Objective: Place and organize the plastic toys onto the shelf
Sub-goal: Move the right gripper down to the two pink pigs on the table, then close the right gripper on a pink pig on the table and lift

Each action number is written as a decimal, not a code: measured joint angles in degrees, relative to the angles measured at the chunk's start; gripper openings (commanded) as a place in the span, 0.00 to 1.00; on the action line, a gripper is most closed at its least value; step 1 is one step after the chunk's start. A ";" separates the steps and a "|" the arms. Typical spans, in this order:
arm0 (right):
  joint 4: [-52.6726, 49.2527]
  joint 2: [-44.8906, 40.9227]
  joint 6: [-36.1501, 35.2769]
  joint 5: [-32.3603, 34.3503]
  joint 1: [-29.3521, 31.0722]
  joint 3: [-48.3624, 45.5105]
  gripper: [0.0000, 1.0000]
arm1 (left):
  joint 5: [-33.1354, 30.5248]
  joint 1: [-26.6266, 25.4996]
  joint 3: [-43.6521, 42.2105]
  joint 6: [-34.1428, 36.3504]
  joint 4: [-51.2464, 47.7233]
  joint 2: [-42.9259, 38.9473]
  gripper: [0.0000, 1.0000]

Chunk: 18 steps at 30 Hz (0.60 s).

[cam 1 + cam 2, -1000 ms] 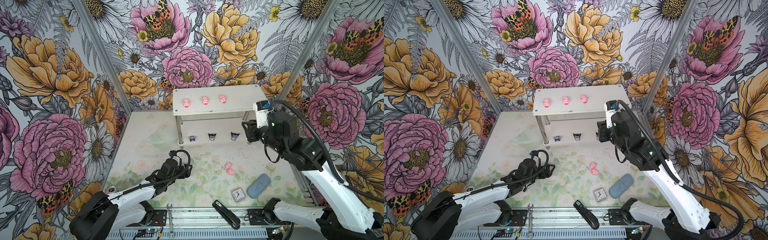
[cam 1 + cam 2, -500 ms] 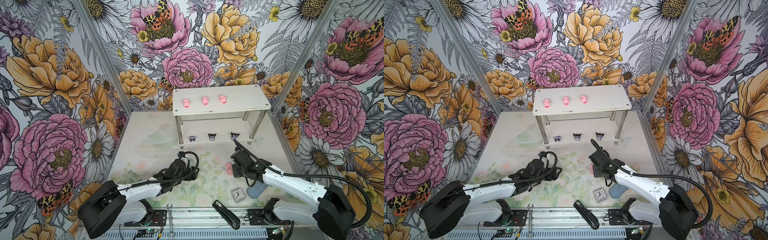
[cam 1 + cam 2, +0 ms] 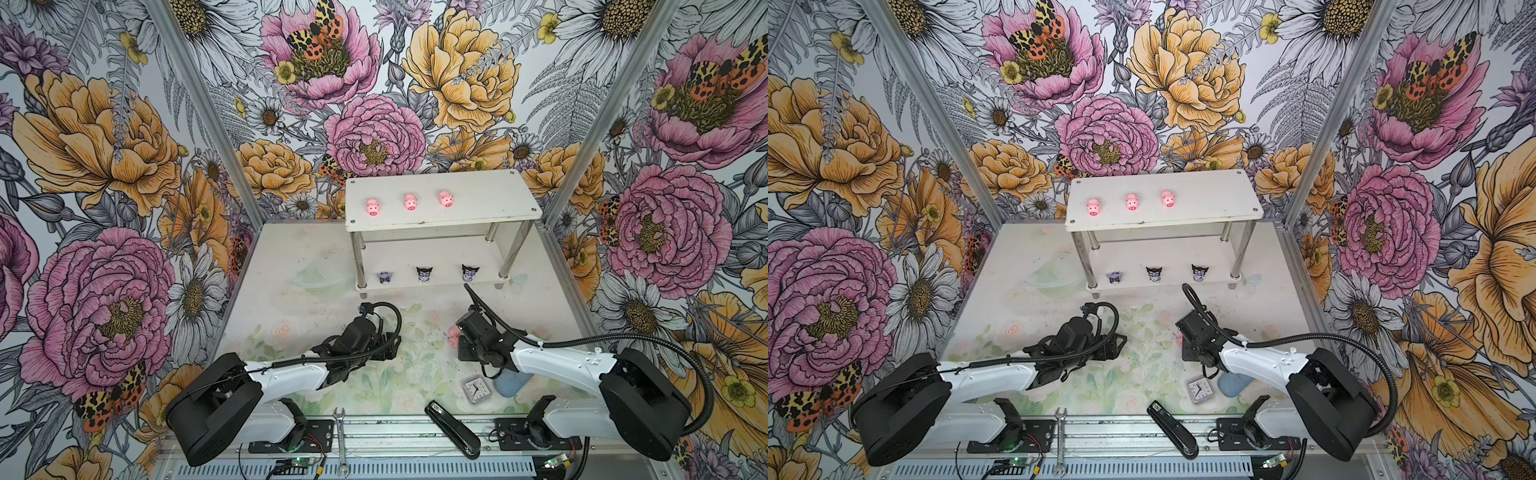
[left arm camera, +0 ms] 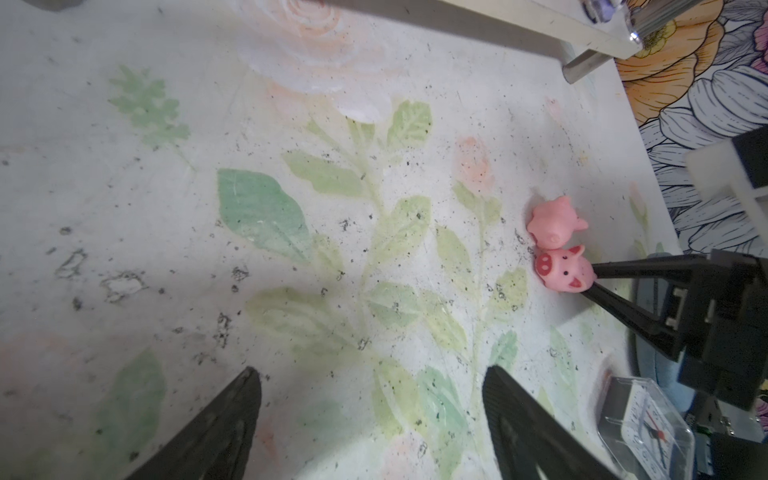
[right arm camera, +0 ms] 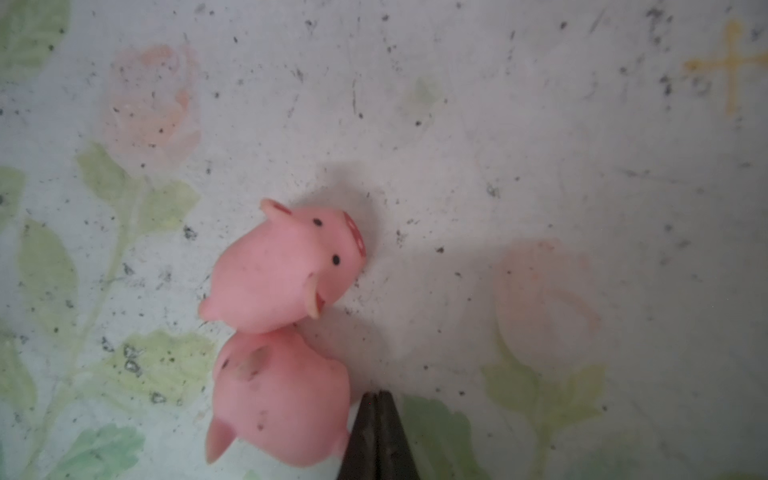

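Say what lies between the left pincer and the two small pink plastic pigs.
Only bare floral tabletop, from left pincer to pink plastic pigs, in the left wrist view.

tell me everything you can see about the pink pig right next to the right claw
The pig is a tiny smooth pink figure, plastic or rubber by its look, with a round dark-red snout, black dot eyes and pointed ears. It seems to lie tipped over on the floral table, pressed against a second pig. Its back shows dirty smudges. The right claw, shut, has its tips beside the pig, not around it.
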 measured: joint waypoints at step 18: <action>15.74 15.80 -2.89 -11.45 0.70 12.26 0.02 | 0.00 0.07 0.00 0.00 0.42 1.42 0.86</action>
